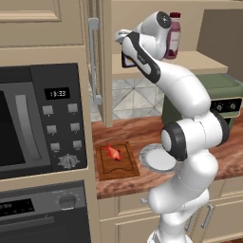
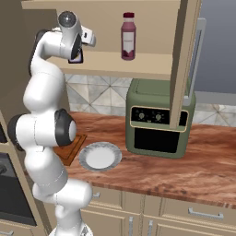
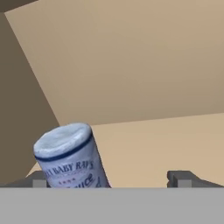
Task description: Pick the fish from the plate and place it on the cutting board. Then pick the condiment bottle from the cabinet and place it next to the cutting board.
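The arm reaches up high and bends at the elbow. The gripper (image 3: 111, 178) has its two fingers spread wide.

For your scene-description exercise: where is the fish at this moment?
In the left base view the fish lies on the cutting board, on the wooden counter, with the plate just to the board's right and the microwave to its left.

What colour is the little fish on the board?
Red-orange; the fish shows best in the left base view.
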Available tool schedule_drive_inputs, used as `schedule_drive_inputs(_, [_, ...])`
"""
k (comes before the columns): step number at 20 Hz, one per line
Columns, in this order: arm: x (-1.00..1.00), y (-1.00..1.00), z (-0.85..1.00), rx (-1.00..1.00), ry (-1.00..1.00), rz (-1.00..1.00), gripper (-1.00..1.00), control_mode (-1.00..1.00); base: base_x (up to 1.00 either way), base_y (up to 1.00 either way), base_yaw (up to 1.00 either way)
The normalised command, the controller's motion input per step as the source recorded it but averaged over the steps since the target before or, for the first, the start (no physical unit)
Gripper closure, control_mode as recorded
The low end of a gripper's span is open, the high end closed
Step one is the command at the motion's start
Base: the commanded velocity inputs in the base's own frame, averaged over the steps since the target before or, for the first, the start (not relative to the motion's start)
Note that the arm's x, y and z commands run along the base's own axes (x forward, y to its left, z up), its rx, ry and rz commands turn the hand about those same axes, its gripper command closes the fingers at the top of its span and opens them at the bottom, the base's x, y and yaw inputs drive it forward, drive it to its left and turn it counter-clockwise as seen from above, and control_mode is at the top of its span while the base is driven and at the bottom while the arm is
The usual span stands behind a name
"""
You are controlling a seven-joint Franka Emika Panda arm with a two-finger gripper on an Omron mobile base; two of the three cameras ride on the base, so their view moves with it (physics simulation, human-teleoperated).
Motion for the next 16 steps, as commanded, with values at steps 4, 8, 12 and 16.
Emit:
schedule_drive_inputs(4, [0.0,0.01,0.0,0.0,0.0,0.0,1.0,-1.0,0.0,0.0,0.0])
schedule_drive_inputs(8, [0.0,0.0,0.0,0.0,0.0,0.0,1.0,-1.0,0.0,0.0,0.0])
schedule_drive_inputs(12, [0.0,0.0,0.0,0.0,0.0,0.0,1.0,-1.0,0.0,0.0,0.0])
schedule_drive_inputs(16, [-0.04,0.0,0.06,0.0,-0.06,0.0,1.0,-1.0,0.0,0.0,0.0])
